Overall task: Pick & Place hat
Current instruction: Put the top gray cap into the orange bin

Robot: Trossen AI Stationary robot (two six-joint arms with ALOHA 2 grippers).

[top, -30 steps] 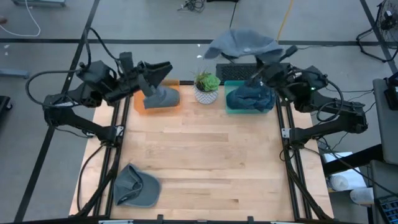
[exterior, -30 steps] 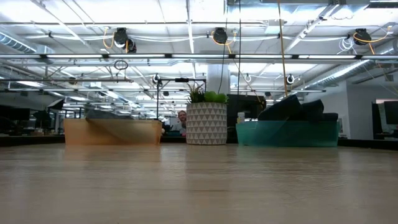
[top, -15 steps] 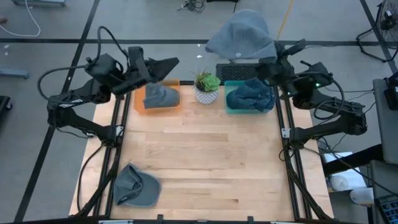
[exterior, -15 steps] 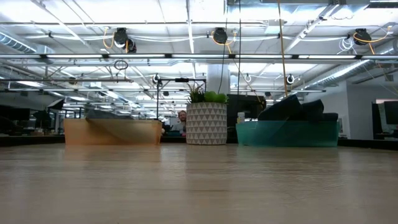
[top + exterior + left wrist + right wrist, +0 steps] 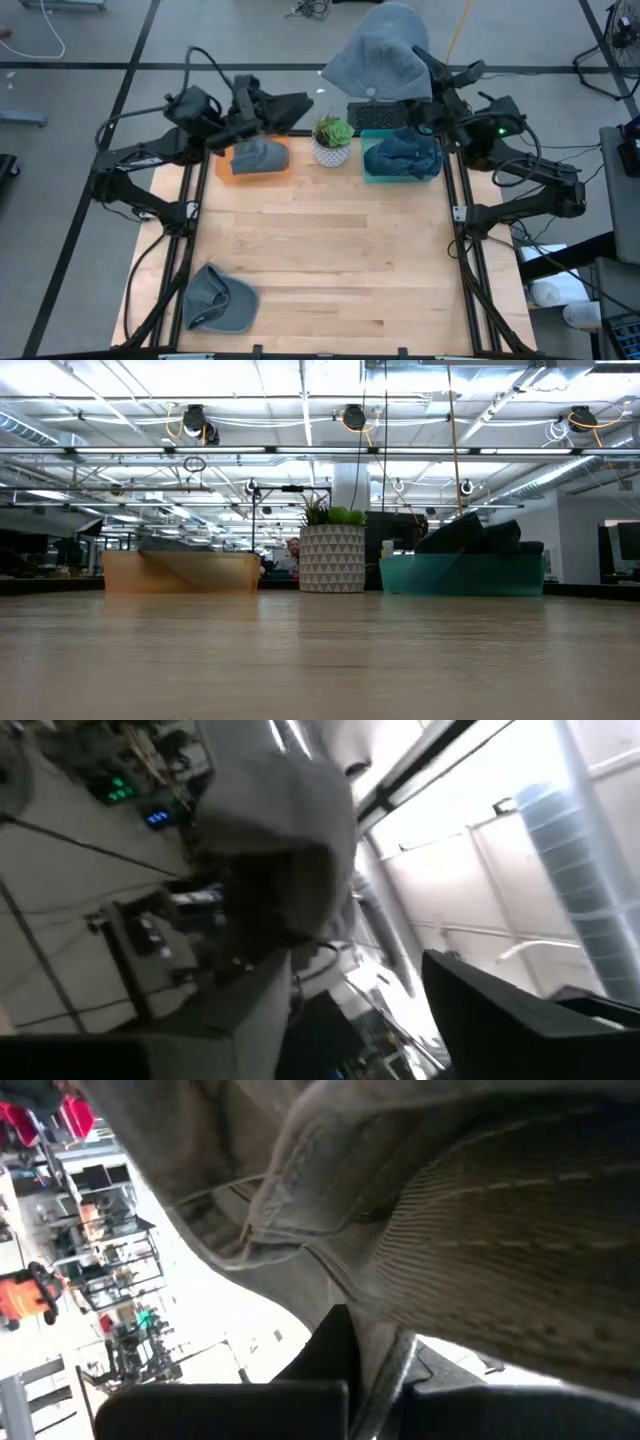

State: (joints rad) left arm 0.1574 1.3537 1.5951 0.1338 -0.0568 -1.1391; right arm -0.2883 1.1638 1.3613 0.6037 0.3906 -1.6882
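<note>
Room: an open workshop with white ceiling trusses, hanging lamps and a grey floor around the bench.
Bench (image 5: 320, 250): pale wooden planks laid side by side, rectangular, in a dark metal frame; the low view shows its grain running off to the bins at the far edge.
Right arm: dark and jointed, reaching from the right edge past the far right corner.
Left arm: dark, coming from the left edge, its head above the orange bin.
Raised hat (image 5: 382, 57): soft grey stitched cloth, domed, hanging well above the far edge, behind the plant.
Right gripper (image 5: 428, 78): fingers closed on that hat's lower edge; the right wrist view shows the fabric (image 5: 500, 1210) pinched between them.
Grey cap (image 5: 219, 300): limp cloth with a brim, lying flat at the near left corner.
Teal bin (image 5: 401, 158): translucent plastic tray at the far edge, right of the plant, heaped with dark blue cloth.
Orange bin (image 5: 254, 160): translucent tray at the far edge, left of the plant, with a folded grey hat inside.
Left gripper (image 5: 290, 108): fingers parted, holding nothing, above the orange bin's far side.
Plant (image 5: 332, 140): spiky green leaves in a white patterned pot, between the bins.
</note>
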